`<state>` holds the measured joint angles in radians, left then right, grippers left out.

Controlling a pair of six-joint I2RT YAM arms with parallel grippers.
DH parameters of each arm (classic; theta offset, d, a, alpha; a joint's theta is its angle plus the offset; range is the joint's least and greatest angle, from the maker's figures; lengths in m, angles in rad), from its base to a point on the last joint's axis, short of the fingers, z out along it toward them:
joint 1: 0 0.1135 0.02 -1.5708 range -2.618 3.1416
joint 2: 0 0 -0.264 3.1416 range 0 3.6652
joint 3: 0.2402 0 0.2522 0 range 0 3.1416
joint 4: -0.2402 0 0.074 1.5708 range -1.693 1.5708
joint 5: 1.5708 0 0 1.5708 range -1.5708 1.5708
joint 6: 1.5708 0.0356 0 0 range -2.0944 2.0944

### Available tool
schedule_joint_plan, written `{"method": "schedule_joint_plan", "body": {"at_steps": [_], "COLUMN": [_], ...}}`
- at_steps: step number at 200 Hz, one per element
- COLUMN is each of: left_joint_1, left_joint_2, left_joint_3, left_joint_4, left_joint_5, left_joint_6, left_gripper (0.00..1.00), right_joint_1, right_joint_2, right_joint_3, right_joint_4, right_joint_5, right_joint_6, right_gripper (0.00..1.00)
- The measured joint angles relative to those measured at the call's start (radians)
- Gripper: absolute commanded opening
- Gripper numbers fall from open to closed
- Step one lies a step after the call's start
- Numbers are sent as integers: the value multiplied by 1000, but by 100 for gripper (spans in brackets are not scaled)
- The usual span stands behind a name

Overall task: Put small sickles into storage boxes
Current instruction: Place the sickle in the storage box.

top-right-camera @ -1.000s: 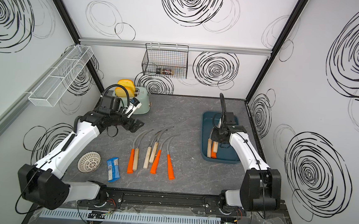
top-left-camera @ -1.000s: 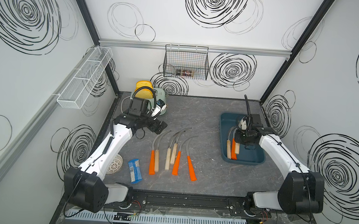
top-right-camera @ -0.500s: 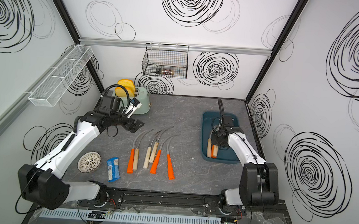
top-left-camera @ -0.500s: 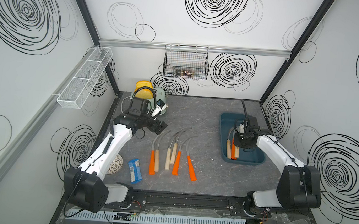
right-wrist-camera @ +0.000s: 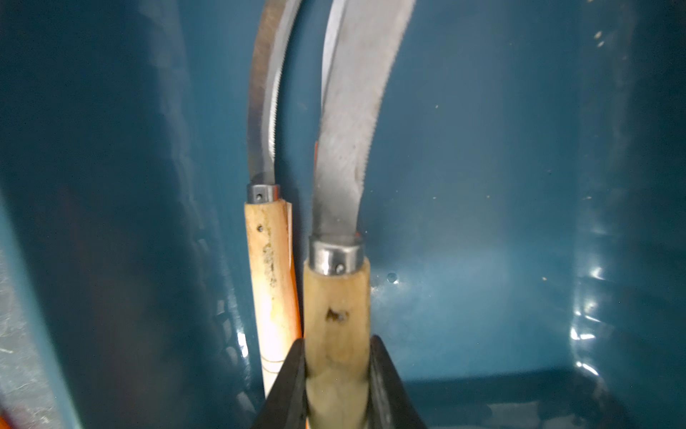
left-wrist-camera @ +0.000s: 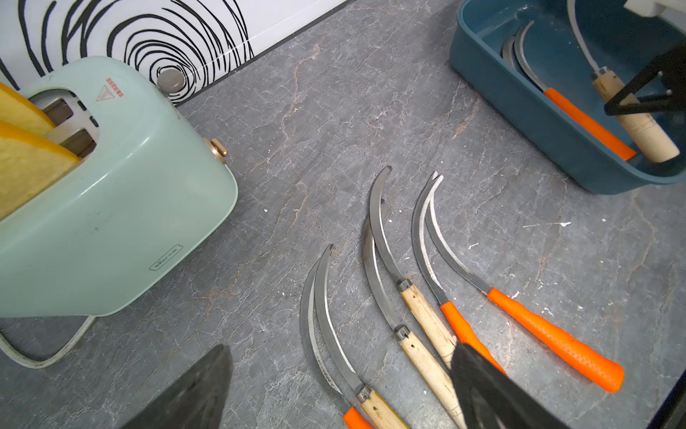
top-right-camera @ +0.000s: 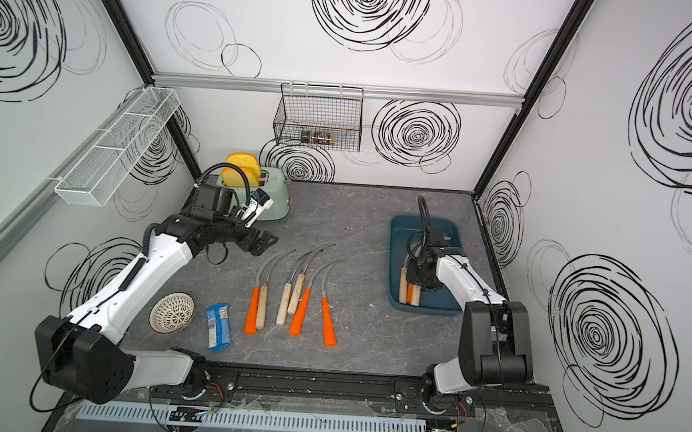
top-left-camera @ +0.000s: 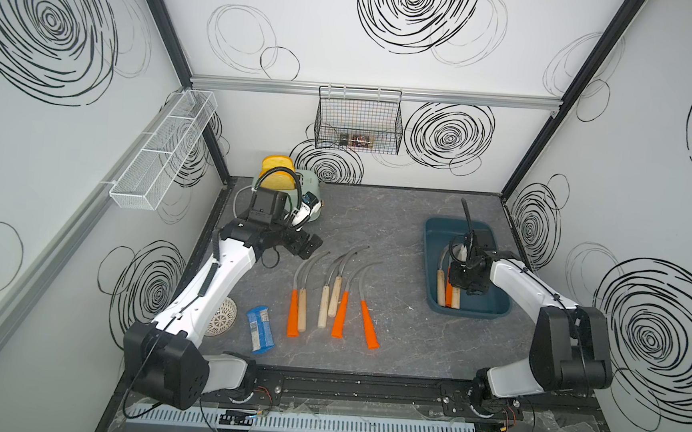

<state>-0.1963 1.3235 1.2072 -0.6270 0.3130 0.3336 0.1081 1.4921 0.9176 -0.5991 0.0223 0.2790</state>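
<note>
Placement step; right gripper (right-wrist-camera: 337, 356) clamps a wood-handled sickle (right-wrist-camera: 336, 293) low inside the storage box (top-left-camera: 438, 238), frame right; left gripper (top-left-camera: 308, 248) gapes empty; next, release, then lift clear.

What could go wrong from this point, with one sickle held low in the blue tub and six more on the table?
1. The right hand is shut on the held sickle, tight against a neighbour sickle in the tub. On release it may roll onto that one, or the hand may snag it when leaving.
2. The table sickles lie in touching, overlapping pairs, so the open left hand could drag two at once.
</note>
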Motion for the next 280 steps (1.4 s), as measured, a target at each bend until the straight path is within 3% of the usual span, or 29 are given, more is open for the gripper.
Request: {"method": "schedule_joint_plan", "body": {"at_steps": [216,247,280], "left_joint_1": [0,0,0], "left_joint_2": [7,7,7], "left_joint_3": [0,0,2], "left_joint_4": [-3,-4,-4], "left_joint_5": [0,0,0], "left_joint_6": [7,7,7], "left_gripper": [96,96,96], "right_joint_1": [-25,-25,-26], "right_joint_2": [106,106,106], "right_joint_3": [-7,-6,-6], "right_joint_4": [23,25,26], "right_joint_5": [35,27,25], "right_joint_6": [5,5,5], "right_gripper": [2,5,15]}}
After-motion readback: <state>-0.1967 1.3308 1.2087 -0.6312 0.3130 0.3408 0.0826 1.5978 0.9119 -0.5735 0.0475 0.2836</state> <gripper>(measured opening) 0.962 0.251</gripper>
